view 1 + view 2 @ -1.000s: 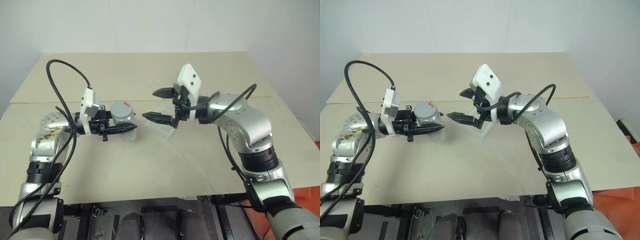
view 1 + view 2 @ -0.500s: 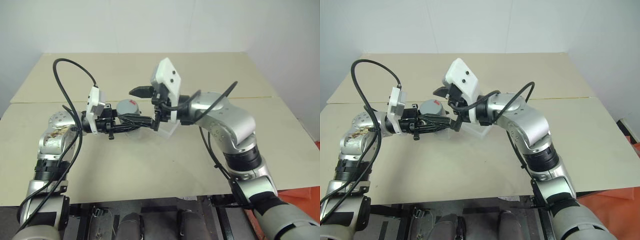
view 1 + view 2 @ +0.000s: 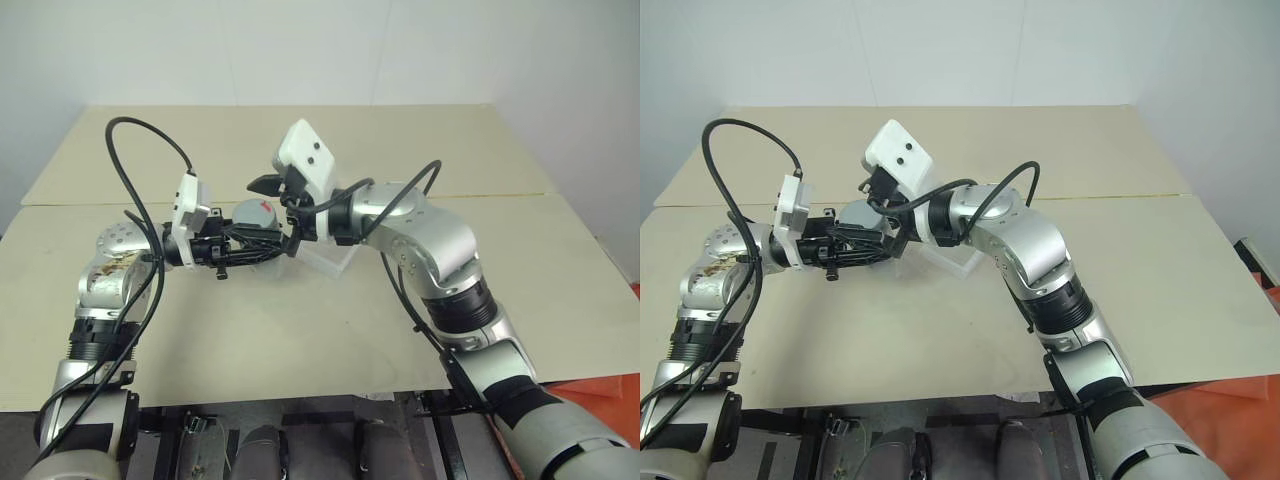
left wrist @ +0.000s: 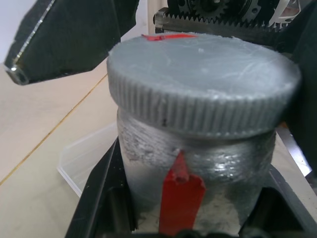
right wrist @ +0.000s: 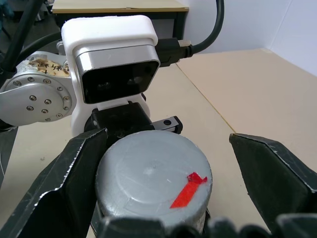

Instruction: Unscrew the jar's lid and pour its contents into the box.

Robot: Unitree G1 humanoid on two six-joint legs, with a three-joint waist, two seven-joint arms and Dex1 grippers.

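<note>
The jar (image 3: 256,216), a small silver cylinder with a red stripe (image 4: 180,197), is held upright above the table with my left gripper (image 3: 268,242) shut on its body. Its ribbed grey lid (image 4: 203,84) sits on top, with a bit of red tape on it (image 5: 188,191). My right gripper (image 3: 270,212) reaches in from the right and stands open, one black finger (image 5: 64,193) close beside the lid and the other finger (image 5: 277,183) well clear of it. The clear plastic box (image 3: 332,260) lies on the table just below and right of the jar.
The beige table (image 3: 300,330) has a seam running across it behind the arms (image 3: 520,196). A black cable loops above my left arm (image 3: 140,130). An orange object (image 3: 610,385) lies off the table's right front corner.
My right gripper has swung left, away from above the box, and now straddles the lid with its jaws still wide. The left gripper and jar have shifted a little to the right.
</note>
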